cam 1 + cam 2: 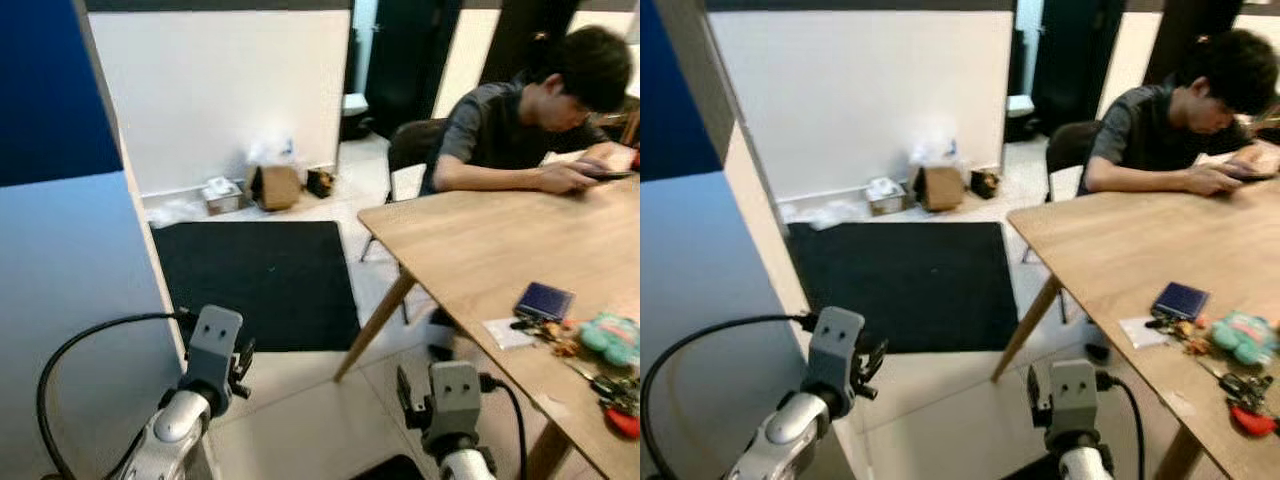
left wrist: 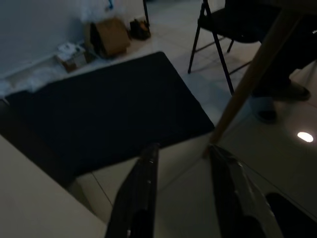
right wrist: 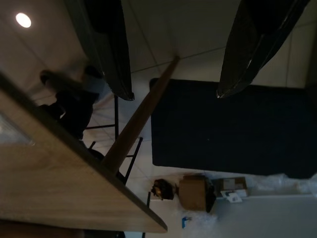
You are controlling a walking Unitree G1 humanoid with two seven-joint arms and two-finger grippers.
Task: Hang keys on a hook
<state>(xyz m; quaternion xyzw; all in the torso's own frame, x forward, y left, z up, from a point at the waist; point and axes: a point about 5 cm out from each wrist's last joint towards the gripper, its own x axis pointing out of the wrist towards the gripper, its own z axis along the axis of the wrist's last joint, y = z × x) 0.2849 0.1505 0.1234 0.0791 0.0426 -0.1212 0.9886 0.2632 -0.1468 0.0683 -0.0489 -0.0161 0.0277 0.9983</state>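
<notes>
keys (image 1: 612,390) on smooth wooden table (image 1: 480,250); left gripper (image 2: 183,158) and right gripper (image 3: 173,94) fingers parted, empty

Two silver robot arms with grey blocks and black cables.

The left arm (image 1: 180,415) is shiny silver and round, lower left of the frame, with a grey boxy wrist block that has two small dark dots. A thick black cable (image 1: 75,350) loops beside it. The right arm (image 1: 455,400) at the bottom has the same grey block and a thinner cable. Each gripper has two long, glossy black fingers (image 2: 138,193).
</notes>
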